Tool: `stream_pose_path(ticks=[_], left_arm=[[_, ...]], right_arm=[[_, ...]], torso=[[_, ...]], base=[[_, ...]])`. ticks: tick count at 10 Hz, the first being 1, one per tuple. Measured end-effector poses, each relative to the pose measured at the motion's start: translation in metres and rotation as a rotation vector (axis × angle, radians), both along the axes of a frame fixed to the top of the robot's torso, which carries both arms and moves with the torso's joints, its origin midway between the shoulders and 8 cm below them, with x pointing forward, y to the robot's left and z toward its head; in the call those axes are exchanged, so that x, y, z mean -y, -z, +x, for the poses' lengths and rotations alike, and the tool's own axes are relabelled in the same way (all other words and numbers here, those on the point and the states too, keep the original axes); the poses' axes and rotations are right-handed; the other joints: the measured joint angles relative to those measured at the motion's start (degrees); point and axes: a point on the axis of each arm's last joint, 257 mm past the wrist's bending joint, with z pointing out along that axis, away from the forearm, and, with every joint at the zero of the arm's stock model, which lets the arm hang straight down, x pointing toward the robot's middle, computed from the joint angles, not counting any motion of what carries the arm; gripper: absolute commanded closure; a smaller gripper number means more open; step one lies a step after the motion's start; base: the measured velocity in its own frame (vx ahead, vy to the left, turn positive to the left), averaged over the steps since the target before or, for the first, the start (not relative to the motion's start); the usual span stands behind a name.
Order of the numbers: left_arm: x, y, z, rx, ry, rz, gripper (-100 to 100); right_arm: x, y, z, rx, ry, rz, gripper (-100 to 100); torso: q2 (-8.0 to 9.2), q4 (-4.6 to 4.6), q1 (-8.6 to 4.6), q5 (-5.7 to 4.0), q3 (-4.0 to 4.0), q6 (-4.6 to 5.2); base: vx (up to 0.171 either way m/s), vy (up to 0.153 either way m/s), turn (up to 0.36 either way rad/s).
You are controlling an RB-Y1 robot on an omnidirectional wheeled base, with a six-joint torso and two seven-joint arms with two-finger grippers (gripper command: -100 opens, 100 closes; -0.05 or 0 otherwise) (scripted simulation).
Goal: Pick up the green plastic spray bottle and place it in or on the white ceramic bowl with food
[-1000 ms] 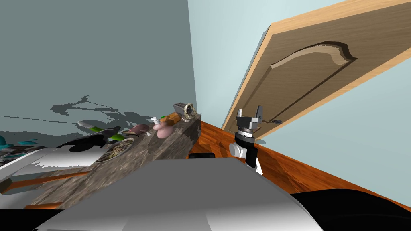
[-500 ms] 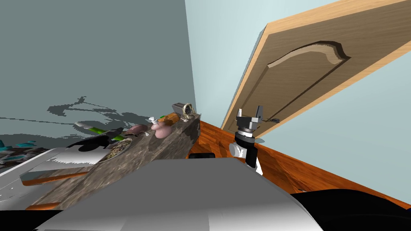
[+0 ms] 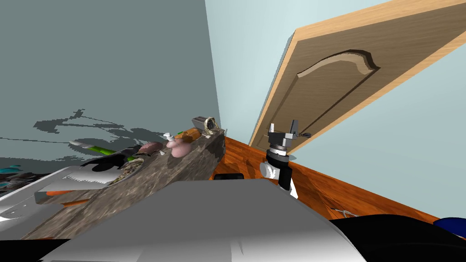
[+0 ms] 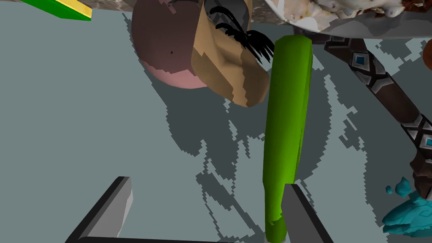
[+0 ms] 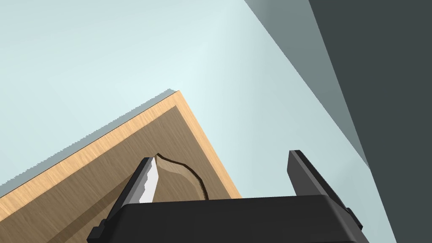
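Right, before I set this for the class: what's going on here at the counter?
The robot's left gripper is at the green spray bottle, which lies on its side close to the bowl of food. Its fingers are open, and the bottle's end sits just inside one finger, so nothing is grasped yet. The right gripper is held up in front of the wooden door, fingers open, holding nothing. The bottle has not yet gone into the bowl.

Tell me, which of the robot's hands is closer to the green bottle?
Left. The left gripper is open right at the green bottle, which lies close beside one finger. The right gripper, open too, is raised by the wooden door, away from the counter.
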Motion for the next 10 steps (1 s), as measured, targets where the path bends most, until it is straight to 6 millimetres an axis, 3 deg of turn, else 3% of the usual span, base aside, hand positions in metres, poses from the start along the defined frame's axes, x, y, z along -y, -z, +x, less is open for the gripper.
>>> stream_pose_path(ticks=[2,4,5,8,10], left_arm=[[-0.017,0.011,-0.016,-0.021,-0.04,-0.006,-100],[-0.016,0.004,0.009,-0.001,0.004,-0.001,-100],[-0.017,0.009,0.01,-0.001,0.012,-0.012,-100],[-0.043,0.031,-0.018,-0.029,-0.042,-0.023,-100],[-0.044,0.019,0.0,-0.01,-0.004,-0.02,-100]], right_arm=[[0.0,0.0,0.0,0.0,0.0,0.0,0],[0.0,0.0,0.0,0.0,0.0,0.0,0],[0.0,0.0,0.0,0.0,0.0,0.0,0],[0.0,0.0,0.0,0.0,0.0,0.0,0],[0.0,0.0,0.0,0.0,0.0,0.0,0]], torso=[[-0.03,-0.01,0.14,0.04,-0.02,0.0],[0.03,0.0,-0.29,-0.06,0.01,0.04],[0.04,0.01,-0.16,-0.04,0.02,-0.01],[-0.03,-0.01,0.16,0.05,-0.02,-0.01],[0.05,0.01,-0.26,-0.07,0.03,0.04]], base=[[-0.01,-0.034,-0.1],[-0.029,-0.081,-0.042],[-0.002,-0.009,0.02],[-0.008,-0.019,-0.061],[-0.023,-0.073,-0.054]])
